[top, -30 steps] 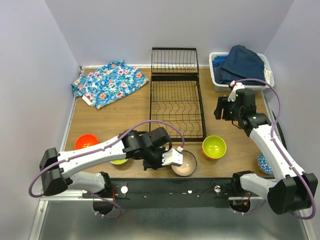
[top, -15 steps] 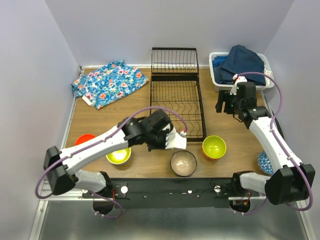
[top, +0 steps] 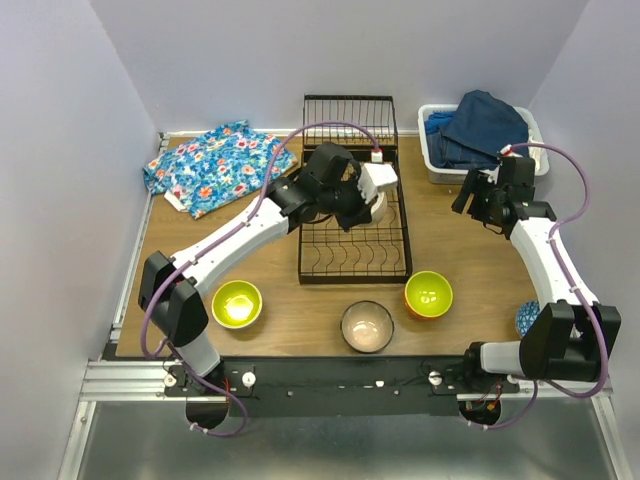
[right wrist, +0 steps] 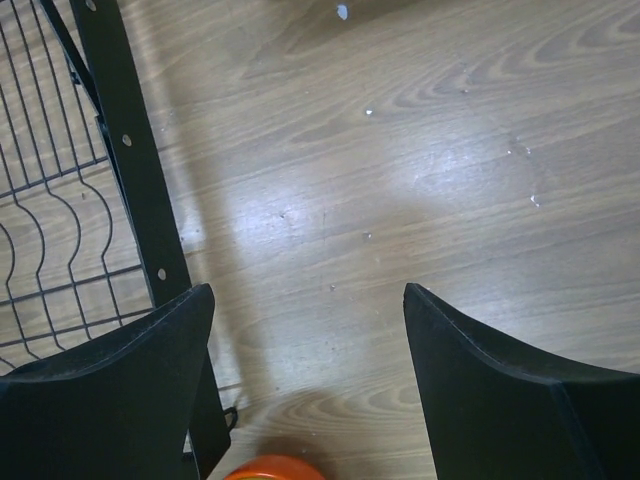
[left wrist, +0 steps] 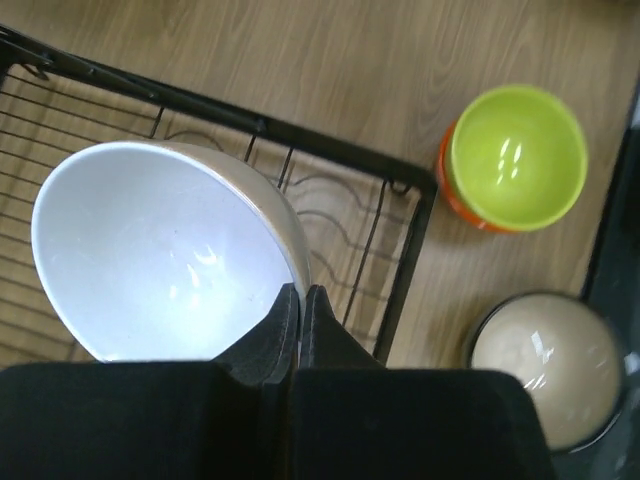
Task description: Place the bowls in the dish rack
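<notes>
My left gripper (top: 368, 197) is shut on the rim of a white bowl (top: 377, 207) and holds it over the far part of the black dish rack (top: 403, 232). In the left wrist view the fingertips (left wrist: 300, 297) pinch the white bowl's (left wrist: 160, 250) rim above the rack's corner (left wrist: 400, 190). My right gripper (top: 474, 196) is open and empty, right of the rack; its wrist view shows it (right wrist: 308, 300) over bare wood. A yellow-green bowl (top: 237, 303), a beige bowl (top: 367, 325), an orange bowl with lime inside (top: 428, 293) and a blue-white bowl (top: 526, 322) sit near the front. The red-orange bowl is hidden.
A floral cloth (top: 220, 165) lies at the back left. A white bin of blue clothes (top: 436, 160) stands at the back right, just behind my right gripper. The rack's hinged end panel (top: 350, 122) stands up at the far end.
My left arm has lifted the white bowl from beside the beige bowl and carried it away from me, over the rack. My right gripper has moved a little to the right and back.
</notes>
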`<state>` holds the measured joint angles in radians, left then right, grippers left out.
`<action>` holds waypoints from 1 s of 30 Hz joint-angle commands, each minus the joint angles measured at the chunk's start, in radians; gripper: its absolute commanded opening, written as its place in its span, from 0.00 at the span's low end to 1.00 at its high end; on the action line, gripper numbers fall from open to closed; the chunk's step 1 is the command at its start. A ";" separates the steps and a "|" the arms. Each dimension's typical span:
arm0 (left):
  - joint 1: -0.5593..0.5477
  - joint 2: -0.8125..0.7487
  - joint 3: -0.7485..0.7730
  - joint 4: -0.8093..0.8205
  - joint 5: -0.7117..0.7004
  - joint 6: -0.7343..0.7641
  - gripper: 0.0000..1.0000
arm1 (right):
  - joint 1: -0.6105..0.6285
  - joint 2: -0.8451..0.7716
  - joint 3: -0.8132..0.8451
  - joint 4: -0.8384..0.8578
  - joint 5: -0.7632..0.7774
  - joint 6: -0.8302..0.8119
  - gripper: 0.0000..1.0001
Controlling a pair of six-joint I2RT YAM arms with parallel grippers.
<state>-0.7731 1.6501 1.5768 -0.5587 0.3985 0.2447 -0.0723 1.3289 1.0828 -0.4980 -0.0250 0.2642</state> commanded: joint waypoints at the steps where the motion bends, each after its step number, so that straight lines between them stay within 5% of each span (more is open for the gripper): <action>1: 0.095 0.004 -0.122 0.459 0.268 -0.431 0.00 | -0.020 0.026 0.019 -0.010 -0.033 0.010 0.84; 2: 0.124 -0.003 -0.227 0.710 0.298 -0.531 0.00 | -0.023 0.033 0.022 -0.013 -0.033 0.007 0.84; 5: 0.144 0.052 -0.334 1.134 0.375 -0.842 0.00 | -0.029 0.047 0.020 -0.017 -0.030 0.000 0.84; 8: 0.150 0.155 -0.308 1.338 0.414 -1.054 0.00 | -0.032 0.055 0.017 -0.020 -0.029 -0.006 0.84; 21: 0.164 0.392 -0.144 1.465 0.361 -1.249 0.00 | -0.040 0.098 0.015 -0.024 -0.023 -0.034 0.83; 30: 0.172 0.421 -0.211 1.589 0.271 -1.338 0.00 | -0.041 0.145 0.055 -0.042 -0.018 -0.062 0.83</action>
<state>-0.6079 2.0861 1.3975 0.8547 0.7433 -1.0248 -0.1043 1.4506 1.0950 -0.5175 -0.0422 0.2264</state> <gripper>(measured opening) 0.014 0.829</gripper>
